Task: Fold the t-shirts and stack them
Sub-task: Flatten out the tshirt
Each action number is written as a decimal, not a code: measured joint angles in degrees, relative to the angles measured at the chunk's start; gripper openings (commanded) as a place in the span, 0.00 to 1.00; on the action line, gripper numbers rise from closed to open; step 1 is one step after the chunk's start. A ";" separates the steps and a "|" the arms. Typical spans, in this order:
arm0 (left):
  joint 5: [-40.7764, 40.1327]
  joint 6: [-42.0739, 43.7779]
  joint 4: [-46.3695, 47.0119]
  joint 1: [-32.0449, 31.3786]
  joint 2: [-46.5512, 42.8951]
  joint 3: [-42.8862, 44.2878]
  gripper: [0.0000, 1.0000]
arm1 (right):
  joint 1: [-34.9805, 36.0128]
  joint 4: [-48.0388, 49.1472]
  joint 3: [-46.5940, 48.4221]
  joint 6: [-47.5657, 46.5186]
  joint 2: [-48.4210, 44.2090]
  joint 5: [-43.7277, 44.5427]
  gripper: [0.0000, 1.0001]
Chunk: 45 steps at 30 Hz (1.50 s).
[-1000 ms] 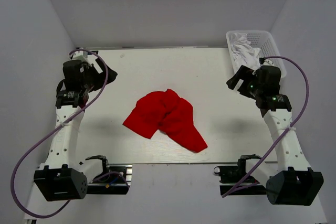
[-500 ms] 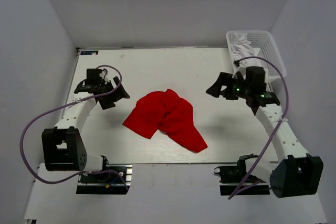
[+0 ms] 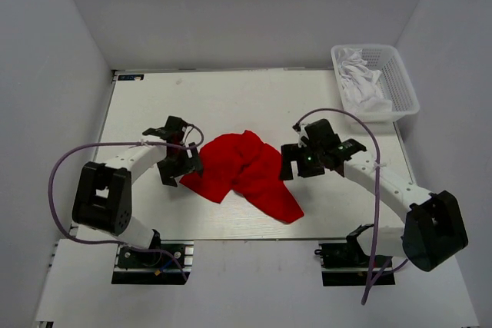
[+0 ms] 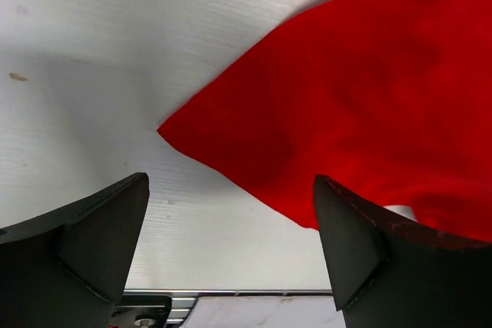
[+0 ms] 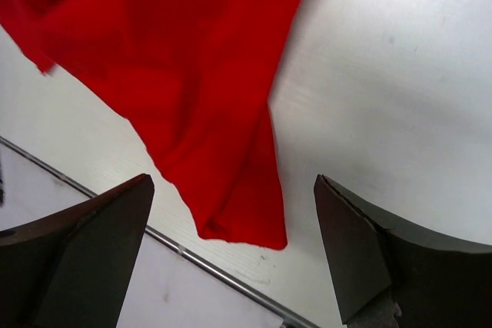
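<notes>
Left gripper (image 3: 181,167), jaws spread wide and holding nothing, hangs low over the white table (image 3: 231,97) at the left corner of a crumpled red t-shirt (image 3: 242,170). In its wrist view the left gripper (image 4: 231,182) frames that corner. The pointed edge of the red t-shirt (image 4: 346,97) lies just ahead of the gap between the fingers, and the cloth spreads away toward the right-hand finger (image 4: 350,236) and beyond.

The right gripper (image 3: 296,165), equally wide open and empty, sits close to the shirt's opposite side, so the garment lies between the two grippers. Seen from the right wrist, the right gripper (image 5: 232,182) has a narrow tongue of the red t-shirt (image 5: 177,59) running down into the space between its fingers. The tongue ends near the table's edge, and bare table lies in front of the right-hand finger (image 5: 361,251). From these views it cannot be told whether either gripper touches the cloth.

Well beyond the right gripper, at the table's far corner, a white mesh basket (image 3: 401,74) holds bunched white garments (image 3: 361,82).
</notes>
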 measured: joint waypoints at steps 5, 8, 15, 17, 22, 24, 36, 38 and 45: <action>-2.34 -1.88 0.52 -2.93 3.13 0.00 0.93 | 2.99 -0.02 -4.96 1.66 -1.29 1.70 0.90; -3.08 -2.71 2.60 -4.26 5.60 0.00 0.87 | 4.46 0.09 -6.67 2.75 -3.23 2.54 0.90; -5.79 -4.04 3.41 -5.66 7.04 0.28 0.03 | 7.63 -0.13 -10.23 4.87 -4.17 5.27 0.90; -5.90 -4.37 4.07 -5.70 6.97 0.20 0.00 | 8.55 -0.50 -11.82 5.86 -4.63 6.32 0.90; -7.30 -4.79 5.05 -6.05 5.75 -0.63 0.00 | 10.27 -4.72 -12.85 11.34 -4.85 12.22 0.79; -8.17 -4.87 5.29 -6.08 4.11 -1.49 0.00 | 10.67 -6.47 -12.85 14.40 -4.52 14.58 0.74; -8.66 -4.87 6.95 -6.05 -5.64 -1.68 0.00 | 15.10 -5.11 -13.92 21.90 1.49 14.32 0.37; -8.39 -4.85 6.95 -6.05 -6.23 -1.68 0.00 | 15.47 -4.39 -13.92 22.62 2.49 14.38 0.00; -5.68 -3.76 6.71 -6.05 -12.00 0.48 0.00 | 16.33 -5.05 -11.85 24.52 3.63 18.73 0.00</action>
